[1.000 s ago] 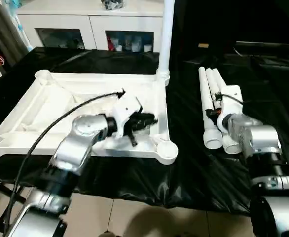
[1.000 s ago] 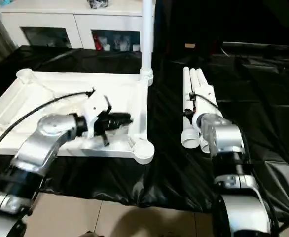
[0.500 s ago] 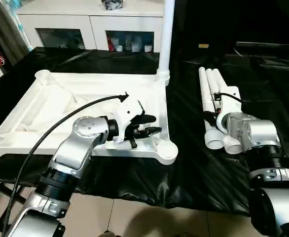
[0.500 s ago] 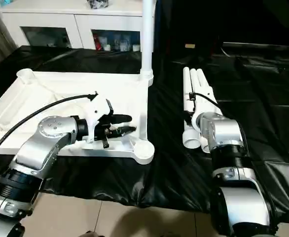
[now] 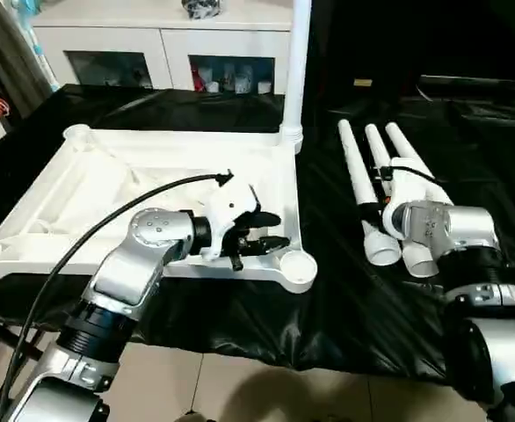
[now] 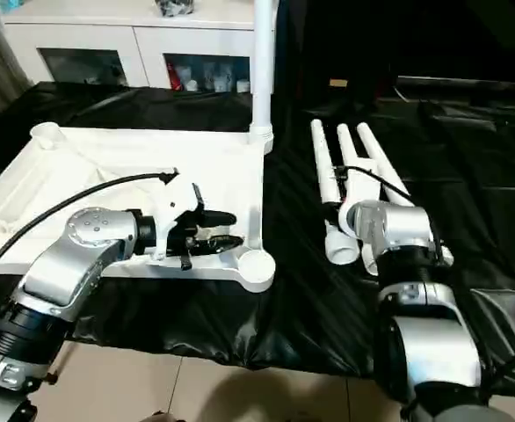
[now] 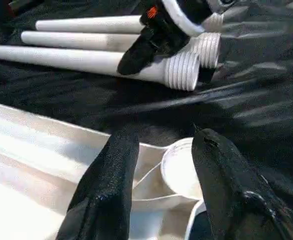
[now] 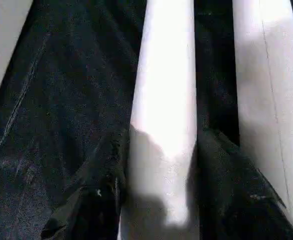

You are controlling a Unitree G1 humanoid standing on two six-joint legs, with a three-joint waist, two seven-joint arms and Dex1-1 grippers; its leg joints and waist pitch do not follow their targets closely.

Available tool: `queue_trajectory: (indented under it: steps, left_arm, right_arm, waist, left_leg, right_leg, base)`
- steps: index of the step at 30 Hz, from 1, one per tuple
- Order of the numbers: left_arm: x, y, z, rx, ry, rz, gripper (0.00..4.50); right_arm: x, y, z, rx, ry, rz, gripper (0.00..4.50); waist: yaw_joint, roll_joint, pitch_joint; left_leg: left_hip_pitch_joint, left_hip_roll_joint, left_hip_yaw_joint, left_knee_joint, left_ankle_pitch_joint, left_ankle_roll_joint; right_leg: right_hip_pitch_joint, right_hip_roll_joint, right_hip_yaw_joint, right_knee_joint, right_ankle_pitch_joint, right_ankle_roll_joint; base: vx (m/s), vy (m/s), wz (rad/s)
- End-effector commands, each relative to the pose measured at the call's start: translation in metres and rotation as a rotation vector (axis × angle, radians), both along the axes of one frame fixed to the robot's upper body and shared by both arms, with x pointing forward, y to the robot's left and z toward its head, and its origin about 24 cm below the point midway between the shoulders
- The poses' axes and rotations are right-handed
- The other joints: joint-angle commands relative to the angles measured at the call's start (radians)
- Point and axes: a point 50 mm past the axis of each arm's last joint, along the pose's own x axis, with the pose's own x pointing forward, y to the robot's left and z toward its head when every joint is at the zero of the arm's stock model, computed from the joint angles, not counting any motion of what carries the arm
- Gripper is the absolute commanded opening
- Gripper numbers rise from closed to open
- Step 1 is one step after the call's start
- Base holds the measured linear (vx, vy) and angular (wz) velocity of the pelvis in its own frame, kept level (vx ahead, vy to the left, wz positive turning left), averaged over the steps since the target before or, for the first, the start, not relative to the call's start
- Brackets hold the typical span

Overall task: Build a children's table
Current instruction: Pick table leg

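The white table top (image 5: 143,163) lies underside up on the black cloth. One leg (image 5: 295,61) stands upright in its far right corner socket. Three more legs (image 5: 357,180) lie fanned out on the cloth to the right. My left gripper (image 5: 279,230) hovers open over the top's near right edge, with nothing between its fingers. The near right corner socket (image 7: 181,167) sits just beyond them. My right gripper (image 5: 380,189) is down on the lying legs near their threaded ends. Its fingers (image 8: 104,185) press against both sides of one leg (image 8: 166,75), which rests on the cloth.
A white cabinet with glass doors (image 5: 161,53) stands behind the table. The black cloth (image 5: 345,299) hangs over the front edge, with tiled floor (image 5: 240,387) below. A black cable (image 5: 108,215) arcs over the table top to my left wrist.
The three lying legs have spread from a tight bundle into a fan. My right gripper has settled around one of them. My left gripper opened and shifted slightly toward the near right corner socket.
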Motion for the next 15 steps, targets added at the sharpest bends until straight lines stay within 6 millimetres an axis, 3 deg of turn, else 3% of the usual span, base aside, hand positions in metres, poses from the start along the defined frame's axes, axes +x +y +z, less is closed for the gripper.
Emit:
queue_trajectory:
  steps: [1,11,15]
  left_arm:
    - [-0.001,0.000,0.002,0.007,-0.006,-0.006,2.10]
    - [0.008,0.000,0.007,-0.031,-0.050,0.071,2.10]
    - [0.014,-0.004,0.012,-0.093,-0.072,0.116,2.10]
  right_arm:
    - [-0.004,-0.002,-0.009,0.014,0.052,-0.016,1.85]
    - [0.001,-0.010,-0.005,0.079,-0.020,-0.093,1.83]
    - [0.003,-0.011,0.004,0.160,-0.105,-0.102,1.83]
  waist:
    - [0.003,-0.019,-0.069]
    - [0.004,-0.019,-0.071]
    - [0.007,-0.019,-0.075]
  left_leg:
    - [0.006,-0.001,0.010,-0.065,-0.160,-0.002]
    - [0.005,-0.002,0.010,-0.064,-0.156,-0.002]
    - [0.002,-0.003,0.010,-0.061,-0.124,0.013]
  right_leg:
    - [0.059,-0.028,0.024,-0.069,-0.161,-0.224]
    - [0.059,-0.027,0.024,-0.068,-0.158,-0.216]
    - [0.064,-0.027,0.024,-0.064,-0.100,-0.224]
  base:
    - [0.000,0.000,0.00]
    - [0.000,0.000,0.00]
    - [0.000,0.000,0.00]
